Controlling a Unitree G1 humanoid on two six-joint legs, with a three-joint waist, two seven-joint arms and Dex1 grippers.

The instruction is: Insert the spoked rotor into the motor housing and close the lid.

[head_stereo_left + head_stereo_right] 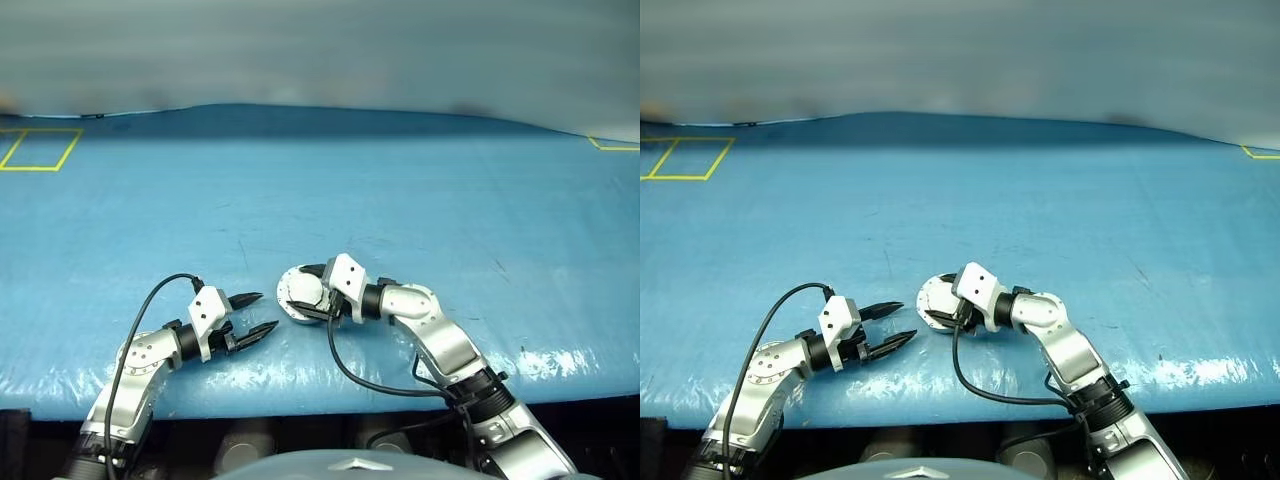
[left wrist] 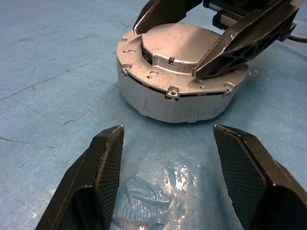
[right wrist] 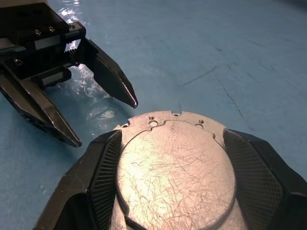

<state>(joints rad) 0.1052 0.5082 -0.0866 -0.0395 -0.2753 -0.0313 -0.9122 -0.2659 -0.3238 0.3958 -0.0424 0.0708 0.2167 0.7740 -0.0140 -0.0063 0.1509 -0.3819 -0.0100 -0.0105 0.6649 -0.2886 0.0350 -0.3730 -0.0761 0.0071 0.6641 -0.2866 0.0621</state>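
Seating lid [image 2: 184,45] on motor housing [image 2: 172,103] (right tool [image 3: 175,184] straddling it) | left tool [image 1: 255,315] open, empty | next: release.

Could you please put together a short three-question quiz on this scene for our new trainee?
1. True or false: the lid already sits on the motor housing.
2. Which gripper has its jaws on either side of the lid's raised centre? A) left gripper B) right gripper C) neither
3. Fill in: the left gripper's jaws are ____ and hold nothing.

Key
1. True: the plain silver disc caps the can on the blue table cover.
2. B: the right gripper's jaws flank the raised centre.
3. Open: it waits just beside the housing.
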